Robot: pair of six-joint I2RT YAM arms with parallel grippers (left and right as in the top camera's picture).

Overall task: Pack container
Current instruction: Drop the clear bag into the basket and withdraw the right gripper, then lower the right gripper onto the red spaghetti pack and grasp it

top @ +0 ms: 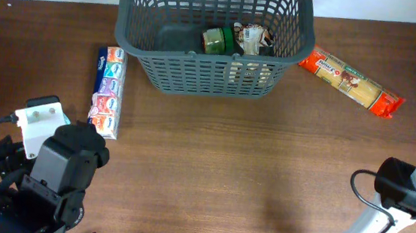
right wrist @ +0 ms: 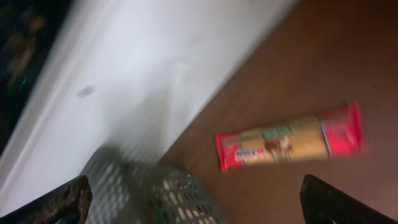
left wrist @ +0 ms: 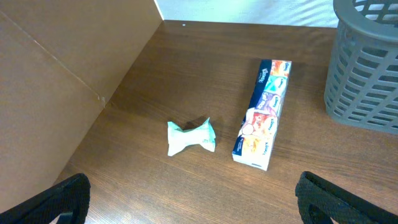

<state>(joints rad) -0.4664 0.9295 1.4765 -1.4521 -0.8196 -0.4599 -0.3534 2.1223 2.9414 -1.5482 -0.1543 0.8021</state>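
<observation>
In the left wrist view the left gripper (left wrist: 191, 190) shows only as two dark fingers (left wrist: 65, 202) in the bottom corners of the frame, spread wide, with nothing between them and touching nothing. Just above them, at the centre, a small white-and-teal packet (left wrist: 191, 138) lies on the brown table (left wrist: 186, 68). A long strip of tissue packs (left wrist: 264, 115) lies close to its right, apart from it. A flat tan panel (left wrist: 50, 81) fills the left side. The right wrist view is blurred. The right gripper (right wrist: 196, 190) is also wide open, its fingers (right wrist: 348, 202) dark in the bottom corners and holding nothing. Beyond them, right of centre, a long packet with red ends (right wrist: 289, 144) lies on the table, and a white wall (right wrist: 155, 56) fills the upper left. From overhead the left arm sits at the bottom left and the right arm reaches up the right edge to the top corner. The container (top: 210, 79), a dark grey slotted basket, stands upright at top centre on the table. Inside it are a green-lidded jar (top: 218, 40) and a crumpled wrapper (top: 254, 39) just beside the jar. The tissue strip lies near the container's left wall, and the red-ended packet lies close to its right wall, both outside.
</observation>
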